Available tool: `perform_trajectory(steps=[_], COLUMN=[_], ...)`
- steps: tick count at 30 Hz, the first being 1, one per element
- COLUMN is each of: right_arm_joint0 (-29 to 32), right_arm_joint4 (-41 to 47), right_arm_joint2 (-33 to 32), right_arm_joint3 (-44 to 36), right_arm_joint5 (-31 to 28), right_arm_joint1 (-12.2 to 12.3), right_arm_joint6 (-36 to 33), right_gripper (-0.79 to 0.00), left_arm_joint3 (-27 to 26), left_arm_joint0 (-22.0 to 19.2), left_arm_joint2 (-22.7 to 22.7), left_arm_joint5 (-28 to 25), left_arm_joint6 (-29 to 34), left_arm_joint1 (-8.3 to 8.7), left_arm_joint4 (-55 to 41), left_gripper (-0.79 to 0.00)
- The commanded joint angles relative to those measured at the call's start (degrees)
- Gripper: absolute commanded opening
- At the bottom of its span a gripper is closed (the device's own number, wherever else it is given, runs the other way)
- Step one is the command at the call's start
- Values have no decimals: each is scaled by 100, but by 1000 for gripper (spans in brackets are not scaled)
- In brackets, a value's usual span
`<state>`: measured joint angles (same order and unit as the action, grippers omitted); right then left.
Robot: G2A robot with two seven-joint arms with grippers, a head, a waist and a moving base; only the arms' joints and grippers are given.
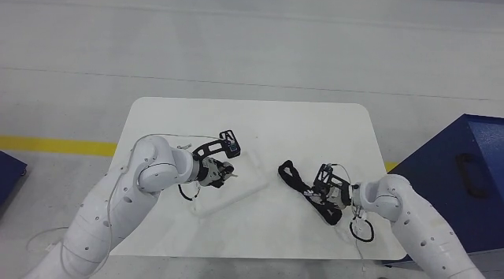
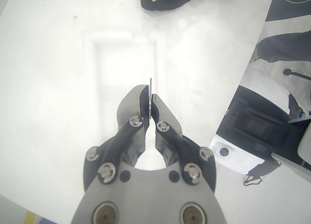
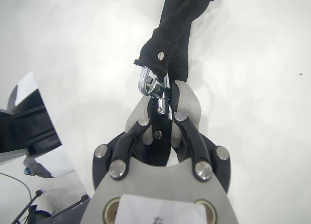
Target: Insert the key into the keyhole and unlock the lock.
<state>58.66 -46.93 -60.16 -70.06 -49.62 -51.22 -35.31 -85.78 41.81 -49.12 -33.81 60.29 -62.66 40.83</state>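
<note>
Key (image 2: pixel 151 83), can you see it?
– You have it pinched edge-on in the left gripper (image 2: pixel 148 97), at the lower centre of the left wrist view, over the white table (image 2: pixel 48 64).
– And your lock (image 3: pixel 179 28)?
– Your right gripper (image 3: pixel 163 103) is clamped on it by the chrome link (image 3: pixel 148 86), lower right of centre in the top view, well apart from the key.
</note>
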Motion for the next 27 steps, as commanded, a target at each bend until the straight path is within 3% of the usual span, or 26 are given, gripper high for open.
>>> perform_trajectory(steps=[1,6,10,15,27], right_arm_joint0=[-106,-587,-896,-1217,-1217], right_arm_joint4=[639,2685,3953,5468,5468], right_arm_joint2=[22,337,934,1803,1803], right_arm_joint3=[202,876,1070,957,957], right_arm_joint5=[-208,-361,-134,-253,-253], right_arm_joint1=[-5,-66,-25,242,242], right_arm_joint6=[-356,-1574,-1803,-1686,-1686], right_gripper=[-785,-785,-785,-785,-785], left_arm_joint3=[0,0,0,0,0], left_arm_joint0=[0,0,0,0,0], left_arm_joint2=[0,0,0,0,0], left_arm_joint5=[0,0,0,0,0], left_arm_joint6=[0,0,0,0,0], left_arm_joint1=[0,0,0,0,0], left_arm_joint4=[0,0,0,0,0], left_gripper=[-785,-785,-785,-785,-785])
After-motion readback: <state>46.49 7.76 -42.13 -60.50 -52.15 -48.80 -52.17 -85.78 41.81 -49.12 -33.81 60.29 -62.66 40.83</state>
